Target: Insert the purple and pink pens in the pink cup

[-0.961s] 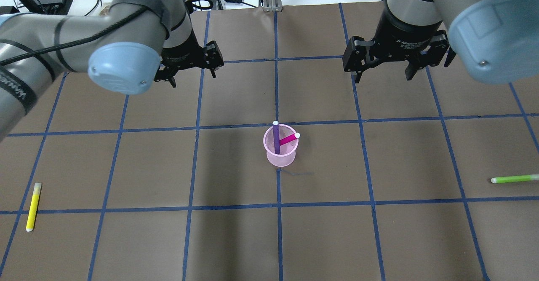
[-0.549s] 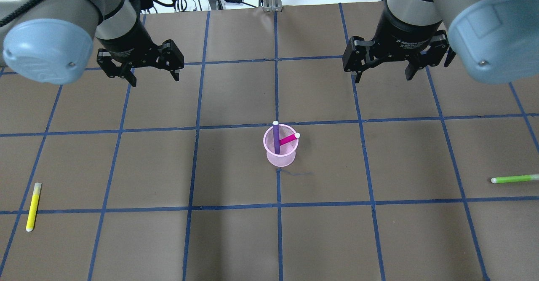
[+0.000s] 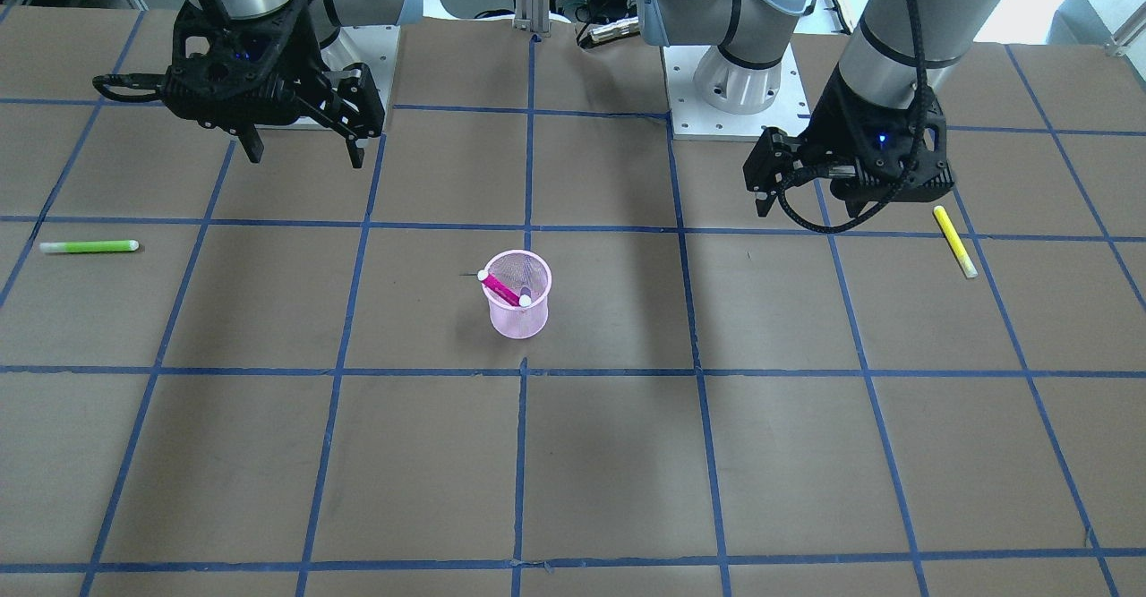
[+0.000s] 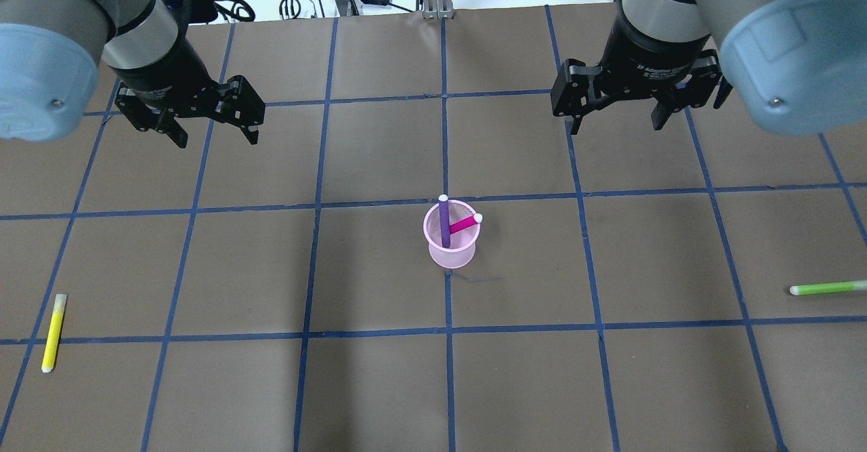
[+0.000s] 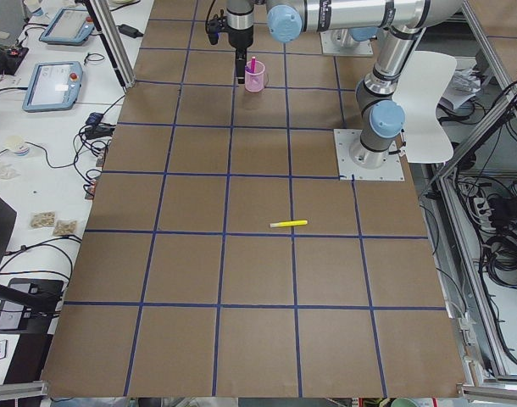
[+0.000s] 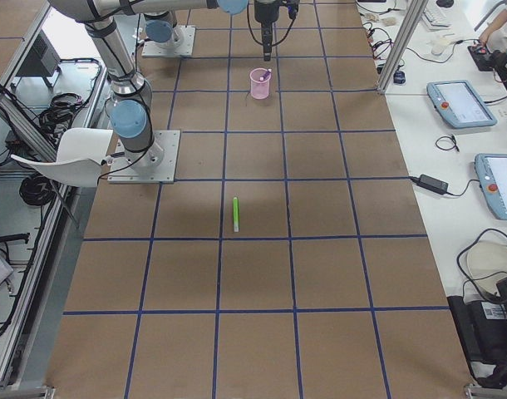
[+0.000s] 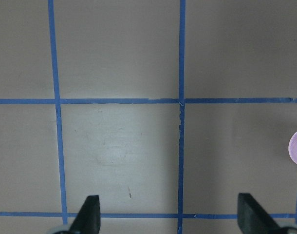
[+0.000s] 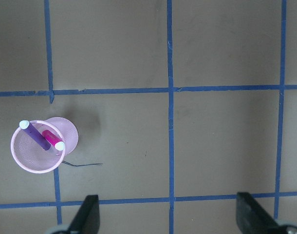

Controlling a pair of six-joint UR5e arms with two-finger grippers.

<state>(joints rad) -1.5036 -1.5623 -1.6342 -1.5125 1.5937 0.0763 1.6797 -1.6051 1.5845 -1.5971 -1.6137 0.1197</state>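
- Purple pen point(image 4: 444, 221) and pink pen point(image 4: 464, 223) both lean inside pink cup point(image 4: 452, 252), mid table point(image 4: 339, 384).
- Left gripper point(image 4: 217, 141): fingers spread, empty, 10 o'clock from cup, well apart.
- Right gripper point(image 4: 617, 127): fingers spread, empty, 2 o'clock.

Pens point(image 4: 445, 225) are leaning inside cup point(image 4: 452, 254); it's sitting btwn L gripper point(image 4: 217, 141) & R gripper point(image 4: 616, 128), well apart from both.

pink cup point(image 4: 452, 238): fine mesh, see-through. desk point(image 4: 379, 384): matt brown paper, blue tape grid. pens: smooth plastic. Arm joint caps: smooth pale-blue plastic.
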